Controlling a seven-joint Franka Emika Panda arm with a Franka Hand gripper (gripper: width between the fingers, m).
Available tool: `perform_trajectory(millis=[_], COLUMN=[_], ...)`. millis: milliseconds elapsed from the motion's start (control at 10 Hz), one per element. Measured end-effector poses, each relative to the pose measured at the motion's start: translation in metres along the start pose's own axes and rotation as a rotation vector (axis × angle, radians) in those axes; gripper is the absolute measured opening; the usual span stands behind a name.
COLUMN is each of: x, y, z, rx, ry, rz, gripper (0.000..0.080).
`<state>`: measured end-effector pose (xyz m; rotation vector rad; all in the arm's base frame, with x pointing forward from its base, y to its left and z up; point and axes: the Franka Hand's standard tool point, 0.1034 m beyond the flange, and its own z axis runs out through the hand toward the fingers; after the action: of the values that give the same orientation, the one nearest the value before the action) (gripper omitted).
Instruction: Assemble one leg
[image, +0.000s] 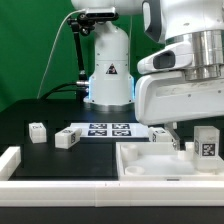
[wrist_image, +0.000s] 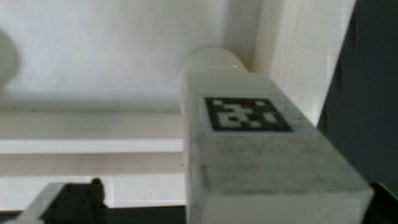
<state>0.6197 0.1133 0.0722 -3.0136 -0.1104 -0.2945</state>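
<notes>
A white leg (image: 205, 143) with a square tag stands upright at the right side of the large white tray-like part (image: 140, 168). My gripper (image: 188, 132) hangs right over and beside that leg. In the wrist view the same leg (wrist_image: 249, 120) fills the middle, tag facing the camera, with the tray's white surface (wrist_image: 107, 90) behind it. One dark finger (wrist_image: 71, 203) shows with a gap between it and the leg. The other finger is hidden behind the leg. The gripper (wrist_image: 199, 205) looks open and is not clamped on the leg.
Three more legs lie on the black table: one (image: 38, 131) at the exterior view's left, one (image: 67, 138) beside the marker board (image: 105, 130), and one (image: 163, 135) behind the tray. The robot base (image: 108, 70) stands at the back. A white wall (image: 10, 160) borders the left.
</notes>
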Motion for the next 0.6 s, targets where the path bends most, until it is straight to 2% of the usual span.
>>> perform_trajectory(millis=[200,400,600], x=[-0.0002,-0.0001,-0.0002], y=[-0.0003,-0.0005,-0.0008], z=[0.0001,0.0001,0.0001], rx=[0.000,0.000,0.001], ry=[0.000,0.000,0.000], rz=[0.000,0.000,0.013], gripper=[0.0626,0.0288,0.0290])
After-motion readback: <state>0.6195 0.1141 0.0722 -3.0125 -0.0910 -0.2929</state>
